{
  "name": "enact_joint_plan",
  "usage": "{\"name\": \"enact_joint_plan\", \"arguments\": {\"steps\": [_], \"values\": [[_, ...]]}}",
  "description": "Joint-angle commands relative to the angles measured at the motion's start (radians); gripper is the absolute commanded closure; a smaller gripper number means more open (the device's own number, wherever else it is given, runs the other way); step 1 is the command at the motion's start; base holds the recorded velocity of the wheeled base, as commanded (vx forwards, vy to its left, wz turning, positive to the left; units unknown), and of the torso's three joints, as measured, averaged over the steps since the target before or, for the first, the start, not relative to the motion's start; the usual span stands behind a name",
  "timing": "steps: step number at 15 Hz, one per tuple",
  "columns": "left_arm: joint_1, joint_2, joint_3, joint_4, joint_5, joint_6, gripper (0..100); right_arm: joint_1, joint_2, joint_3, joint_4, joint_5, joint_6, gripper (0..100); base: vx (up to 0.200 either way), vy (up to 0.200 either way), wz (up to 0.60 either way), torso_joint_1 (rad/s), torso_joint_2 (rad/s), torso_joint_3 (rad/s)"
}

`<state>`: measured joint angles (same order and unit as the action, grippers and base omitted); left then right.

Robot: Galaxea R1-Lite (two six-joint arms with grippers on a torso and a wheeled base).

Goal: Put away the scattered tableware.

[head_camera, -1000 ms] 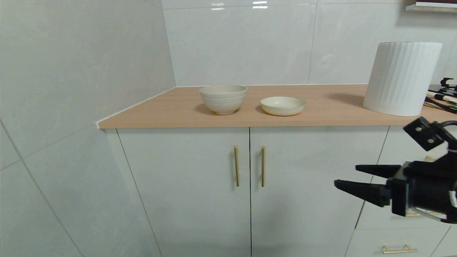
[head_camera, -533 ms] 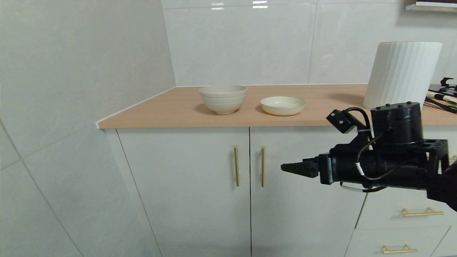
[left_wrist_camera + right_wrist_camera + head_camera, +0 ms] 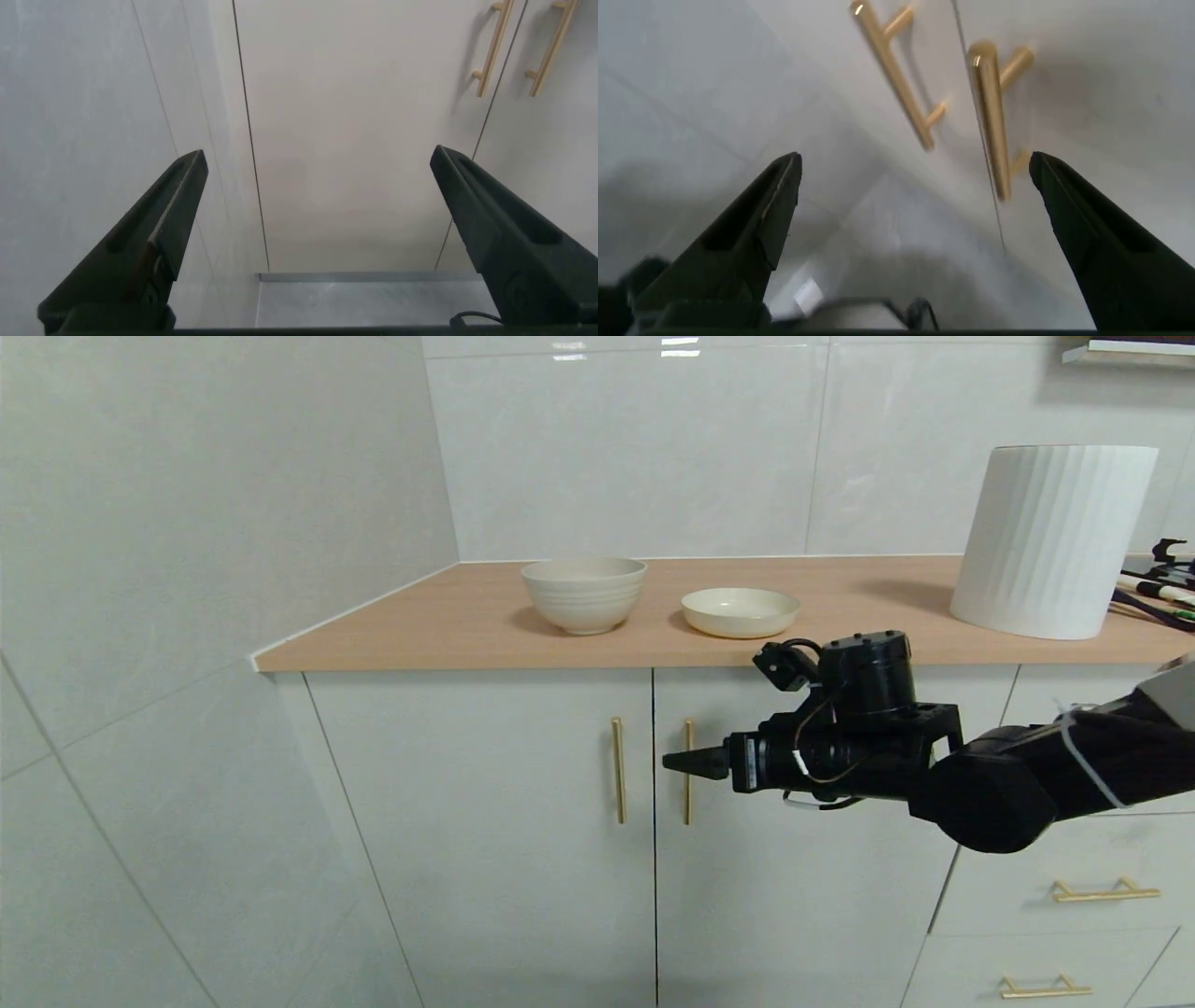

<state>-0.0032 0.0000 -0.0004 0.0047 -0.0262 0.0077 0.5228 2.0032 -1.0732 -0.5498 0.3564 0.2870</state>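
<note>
Head view takes in two pieces of tableware on the wood-grain countertop, both upright toward its left end and set back from the front edge. One is a deep cream bowl with ridged rings round its outside. The other is a shallow, smooth cream dish, near the bowl on its right but not touching it. Toward the right end stands one tall white ribbed cylinder. Below the front edge are two pale cabinet doors, each with a slim brass bar handle; two shorter brass pulls sit on the drawers to the right. The right gripper, black with pointed fingers, is level with the door handles, its jaws spread wide and holding nothing. The left gripper is low before the cabinet, also wide open and empty.
</note>
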Motion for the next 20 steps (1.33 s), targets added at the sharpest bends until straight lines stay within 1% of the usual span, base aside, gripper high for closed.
{"name": "enact_joint_plan", "arguments": {"steps": [1, 3, 6, 11, 14, 20], "values": [[0.000, 0.000, 0.000, 0.000, 0.000, 0.000, 0, 0.002, 0.081, -0.007, -0.035, 0.000, 0.027, 0, 0.000, 0.000, 0.00, 0.000, 0.00, 0.000], [0.000, 0.000, 0.000, 0.000, 0.000, 0.000, 0, 0.002, 0.098, -0.007, -0.078, -0.002, 0.034, 0, 0.000, 0.000, 0.00, 0.000, 0.00, 0.000], [0.000, 0.000, 0.000, 0.000, 0.000, 0.000, 0, 0.003, 0.112, -0.008, -0.088, -0.002, 0.035, 0, 0.000, 0.000, 0.00, 0.000, 0.00, 0.000], [0.000, 0.000, 0.000, 0.000, 0.000, 0.000, 0, 0.013, 0.163, -0.010, -0.173, -0.004, 0.044, 0, 0.000, 0.000, 0.00, 0.000, 0.00, 0.000], [0.000, 0.000, 0.000, 0.000, 0.000, 0.000, 0, 0.025, 0.183, -0.014, -0.214, -0.005, 0.093, 0, 0.000, 0.000, 0.00, 0.000, 0.00, 0.000], [0.000, 0.000, 0.000, 0.000, 0.000, 0.000, 0, 0.040, 0.218, -0.017, -0.275, -0.004, 0.118, 0, 0.000, 0.000, 0.00, 0.000, 0.00, 0.000]]}}
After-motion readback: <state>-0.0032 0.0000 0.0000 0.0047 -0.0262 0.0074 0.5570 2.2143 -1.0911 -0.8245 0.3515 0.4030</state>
